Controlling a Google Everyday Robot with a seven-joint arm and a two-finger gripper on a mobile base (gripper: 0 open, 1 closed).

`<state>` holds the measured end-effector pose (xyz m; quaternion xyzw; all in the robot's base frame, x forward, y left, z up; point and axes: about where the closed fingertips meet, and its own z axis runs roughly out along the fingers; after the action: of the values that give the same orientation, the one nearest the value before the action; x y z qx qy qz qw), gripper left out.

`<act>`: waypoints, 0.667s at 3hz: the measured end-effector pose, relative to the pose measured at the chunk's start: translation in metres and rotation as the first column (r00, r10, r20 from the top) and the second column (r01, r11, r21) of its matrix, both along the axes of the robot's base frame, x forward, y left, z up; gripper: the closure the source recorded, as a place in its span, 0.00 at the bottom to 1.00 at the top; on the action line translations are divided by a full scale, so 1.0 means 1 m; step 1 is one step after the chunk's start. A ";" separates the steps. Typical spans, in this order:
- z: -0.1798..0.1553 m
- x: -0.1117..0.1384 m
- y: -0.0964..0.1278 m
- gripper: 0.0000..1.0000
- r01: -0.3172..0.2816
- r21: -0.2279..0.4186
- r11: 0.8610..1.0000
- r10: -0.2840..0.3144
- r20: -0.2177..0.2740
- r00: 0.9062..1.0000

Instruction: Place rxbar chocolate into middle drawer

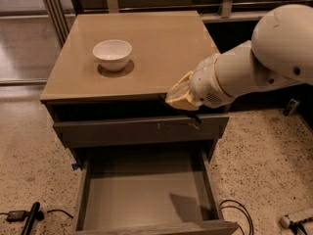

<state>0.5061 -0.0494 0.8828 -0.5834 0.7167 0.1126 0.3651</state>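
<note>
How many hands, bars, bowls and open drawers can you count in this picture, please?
Hand: 1, at the front edge of the cabinet top.
Bar: 1, dark, peeking out beneath it.
Bowl: 1, white, on the cabinet top.
Open drawer: 1, pulled out below.
Total: 4.

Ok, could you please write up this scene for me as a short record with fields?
gripper: at the front edge of the cabinet top, right of centre, above the open drawer
bar: dark sliver just under the gripper, in front of the closed drawer front; not yet in the drawer
open drawer: pulled out below, nothing visible on its floor
bowl: white, upright, on the left of the cabinet top, apart from the gripper
cable: on the ground right of the open drawer
</note>
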 end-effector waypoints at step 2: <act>-0.074 -0.034 0.048 1.00 -0.093 0.059 0.994 0.095 -0.041 0.995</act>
<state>0.4726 -0.0010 0.8085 -0.6032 0.6928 0.1630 0.3599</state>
